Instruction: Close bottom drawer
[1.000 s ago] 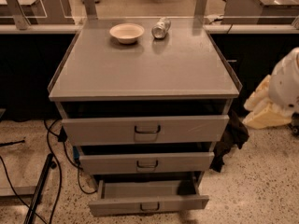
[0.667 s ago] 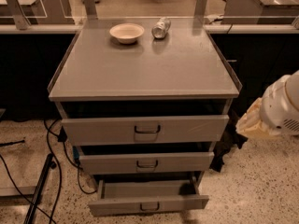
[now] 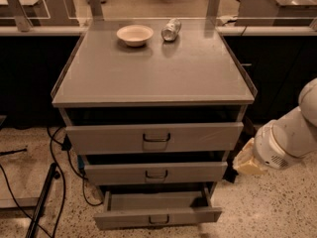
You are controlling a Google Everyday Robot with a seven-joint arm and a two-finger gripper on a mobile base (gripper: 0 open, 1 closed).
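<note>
A white robot arm [image 3: 285,140] reaches in from the right edge, ending in a cream-coloured gripper [image 3: 244,161] just beside the right flank of a grey metal cabinet [image 3: 153,73], level with its middle drawer [image 3: 155,173]. Whether the gripper is open or closed cannot be told.

Far above and left of the gripper, on the cabinet top, sit a shallow cream bowl [image 3: 134,34] and a silver can [image 3: 171,29] lying on its side. Black cables [image 3: 55,175] trail on the speckled floor beyond the cabinet's far side.

The slim grey bottom drawer [image 3: 157,216] lies below and left of the gripper, pulled out furthest of the three. Its long axis runs side to side and its front panel, with a small dark loop handle [image 3: 159,220], faces the camera.

Compared with a second ago, the arm has dropped lower and come closer to the cabinet, while the drawer is just as far out.
</note>
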